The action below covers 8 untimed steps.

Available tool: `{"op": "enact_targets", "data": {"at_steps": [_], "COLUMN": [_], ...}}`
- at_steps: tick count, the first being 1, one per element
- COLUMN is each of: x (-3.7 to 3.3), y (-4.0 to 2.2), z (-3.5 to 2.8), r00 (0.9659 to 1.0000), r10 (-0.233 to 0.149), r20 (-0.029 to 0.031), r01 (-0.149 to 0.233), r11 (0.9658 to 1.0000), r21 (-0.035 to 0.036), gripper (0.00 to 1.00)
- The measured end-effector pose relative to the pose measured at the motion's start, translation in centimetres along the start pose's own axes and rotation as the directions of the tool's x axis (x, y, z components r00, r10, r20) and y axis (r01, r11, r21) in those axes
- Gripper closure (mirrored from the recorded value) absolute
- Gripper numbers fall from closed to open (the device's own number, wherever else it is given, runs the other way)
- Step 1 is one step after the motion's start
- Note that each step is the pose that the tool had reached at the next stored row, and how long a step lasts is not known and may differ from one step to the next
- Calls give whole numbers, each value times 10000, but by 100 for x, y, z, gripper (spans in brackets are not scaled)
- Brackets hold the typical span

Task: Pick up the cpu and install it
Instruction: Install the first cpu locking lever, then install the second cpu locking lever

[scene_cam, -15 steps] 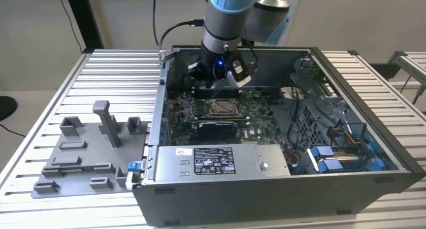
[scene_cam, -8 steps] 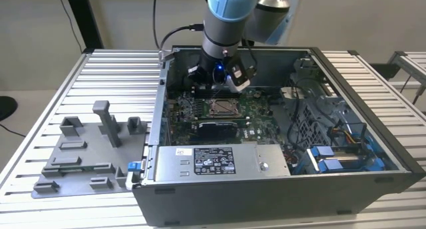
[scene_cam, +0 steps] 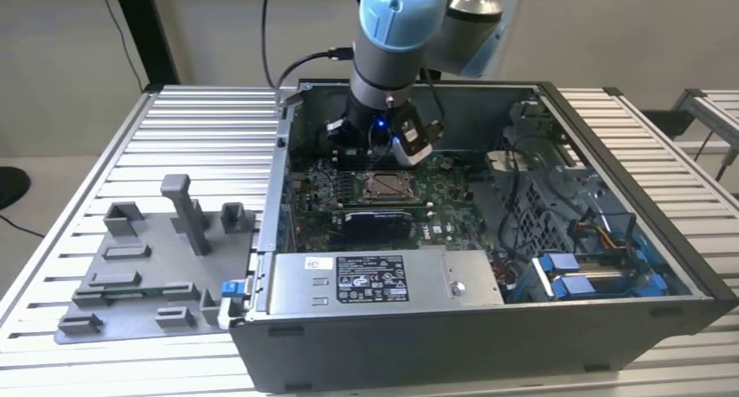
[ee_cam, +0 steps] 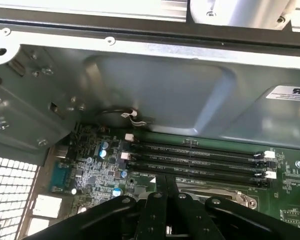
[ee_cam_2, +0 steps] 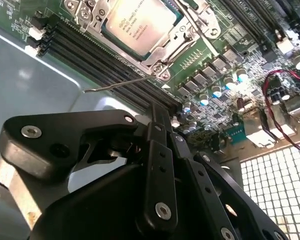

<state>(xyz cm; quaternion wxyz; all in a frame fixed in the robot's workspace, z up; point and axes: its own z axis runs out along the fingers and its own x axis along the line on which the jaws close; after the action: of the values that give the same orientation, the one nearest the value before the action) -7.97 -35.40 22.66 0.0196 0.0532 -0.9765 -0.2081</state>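
Cpu [ee_cam_2: 140, 22] lies flat in the socket, metal top up; jaws [ee_cam_2: 157, 117] pressed together, empty.

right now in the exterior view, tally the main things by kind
computer case: 1
cpu, in its socket: 1
silver labelled box: 1
grey holder rack: 1
total: 4

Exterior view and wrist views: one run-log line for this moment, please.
cpu: seated in socket frame | gripper: shut, empty, above motherboard beside socket | computer case: open
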Motion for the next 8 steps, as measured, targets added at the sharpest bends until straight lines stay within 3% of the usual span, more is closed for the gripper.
{"op": "enact_targets", "data": {"at_steps": [4, 8], "x": [-5, -7], "y": [15, -8], "z": [61, 130], "r00": [10000, 10000], "r10": [-17, -20], "r20": [27, 32], "r01": [17, 21], "r11": [9999, 9998], "r21": [-153, -180], "gripper": [100, 100]}}
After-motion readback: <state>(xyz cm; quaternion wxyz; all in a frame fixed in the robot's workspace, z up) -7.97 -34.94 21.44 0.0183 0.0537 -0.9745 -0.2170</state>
